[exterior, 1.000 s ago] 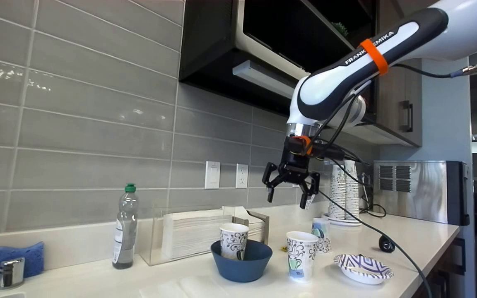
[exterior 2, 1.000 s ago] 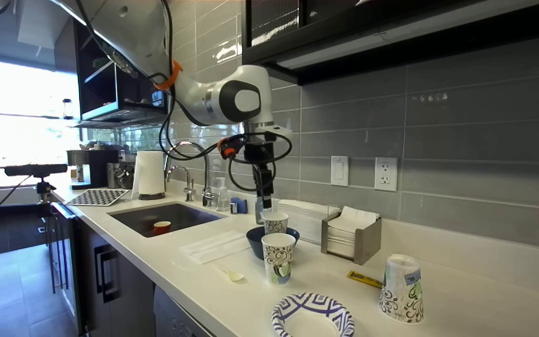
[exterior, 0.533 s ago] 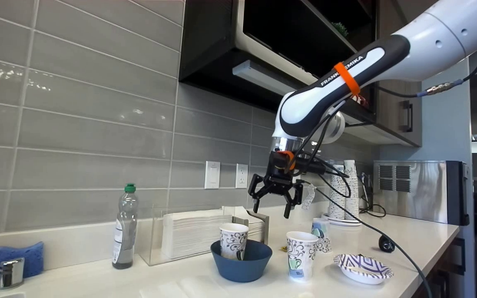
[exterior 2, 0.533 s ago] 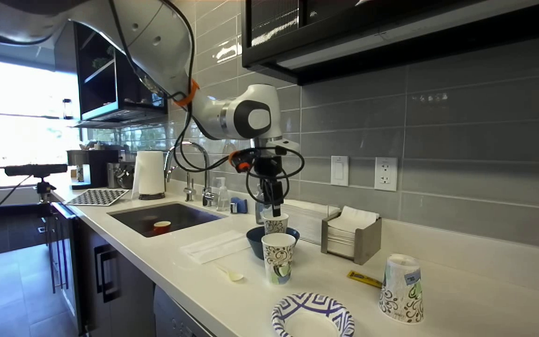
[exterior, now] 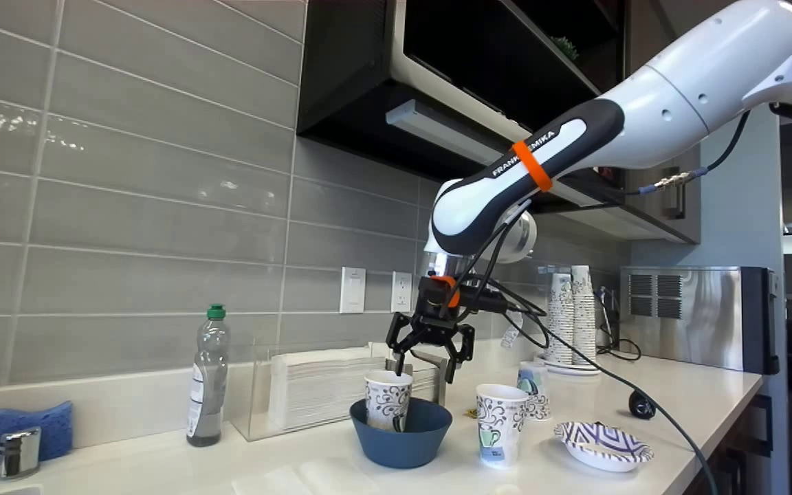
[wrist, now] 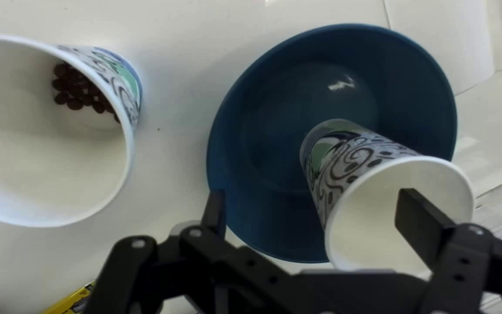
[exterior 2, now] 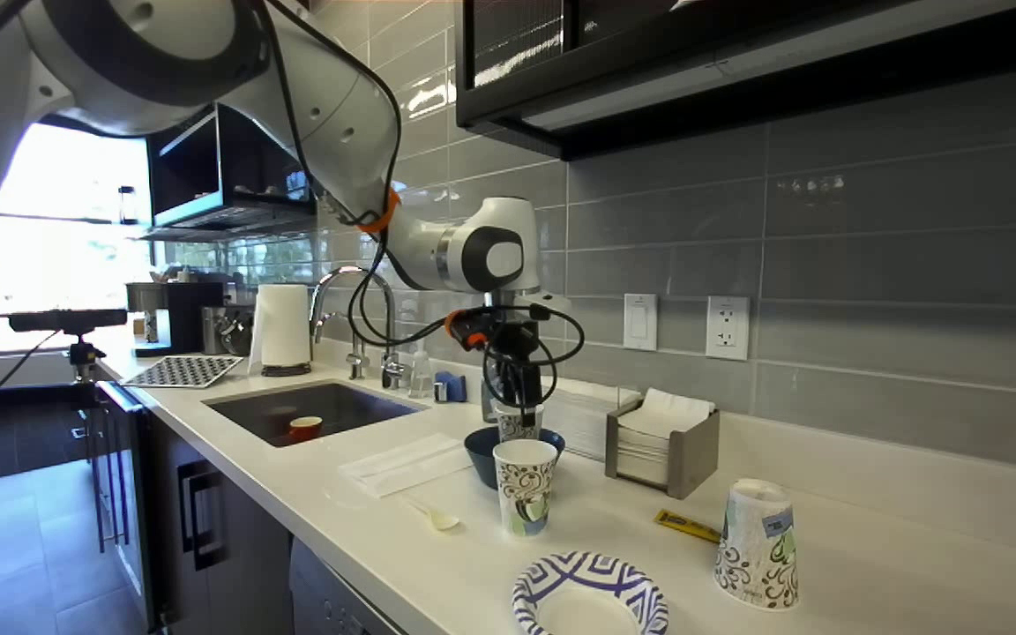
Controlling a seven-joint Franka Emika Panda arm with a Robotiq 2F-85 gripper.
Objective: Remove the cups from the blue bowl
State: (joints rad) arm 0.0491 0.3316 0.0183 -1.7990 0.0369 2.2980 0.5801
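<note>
While the gripper (exterior: 425,375) hangs spread, one finger (wrist: 423,226) seemingly above the cup (wrist: 351,168) in the blue bowl (wrist: 233,174), lowering onto the cup's rim could tip it; a sideways swing may strike the neighbouring cup (wrist: 50,174) and spill its dark pieces (wrist: 76,93).

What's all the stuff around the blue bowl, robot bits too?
Bowl: one, blue, on counter.
Inner cup: one, printed white, in bowl.
Upright cup: one, printed white, beside bowl.
Pieces: many, brown, in upright cup.
Packet: one, yellow, on counter.
Flipped cup: one, printed white, by packet.
Dish: one, white and blue, on counter.
Spoon: one, cream, on counter.
Papers: count unclear, white, on counter.
Napkins: many, white, by wall.
Holder: one, grey, around napkins.
Bottle: one, clear, by napkins.
Arm: one, mostly white, overhead.
Pincer: one, black, open above bowl.
</note>
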